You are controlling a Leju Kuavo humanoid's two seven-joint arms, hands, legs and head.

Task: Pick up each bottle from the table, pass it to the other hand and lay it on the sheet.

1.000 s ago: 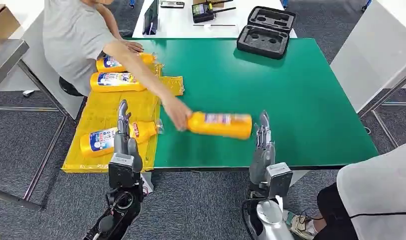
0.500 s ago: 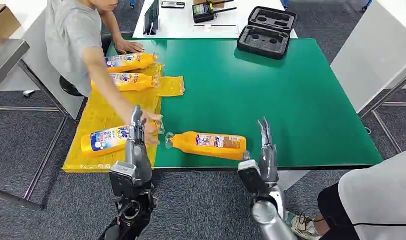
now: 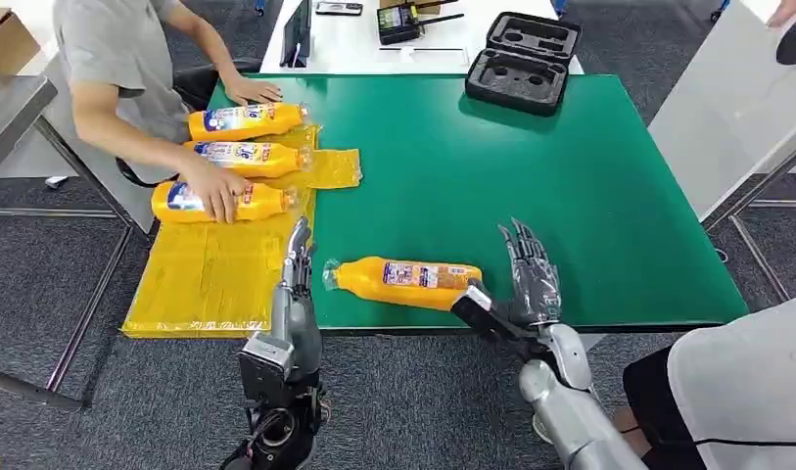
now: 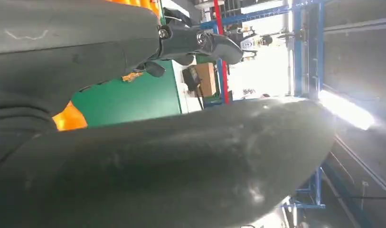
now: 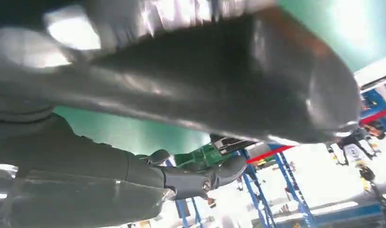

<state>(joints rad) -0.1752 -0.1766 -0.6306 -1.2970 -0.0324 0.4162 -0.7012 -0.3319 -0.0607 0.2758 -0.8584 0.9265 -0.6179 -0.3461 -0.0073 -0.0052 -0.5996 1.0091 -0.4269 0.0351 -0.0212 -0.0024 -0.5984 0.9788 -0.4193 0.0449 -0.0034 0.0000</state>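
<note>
From my remote station: a yellow bottle (image 3: 405,281) lies on its side near the green counter's (image 3: 570,176) front edge, cap toward the yellow sheet (image 3: 217,264). My right hand (image 3: 526,284) stands just beside its base, fingers (image 3: 521,245) spread and gripping nothing. My left hand (image 3: 296,279) rises at the sheet's inner edge near the cap, fingers straight, holding nothing. Three more bottles (image 3: 239,157) lie in a row at the sheet's far end, where a person's hand (image 3: 217,203) rests on the nearest one. A black case (image 3: 521,61) sits at the far edge.
</note>
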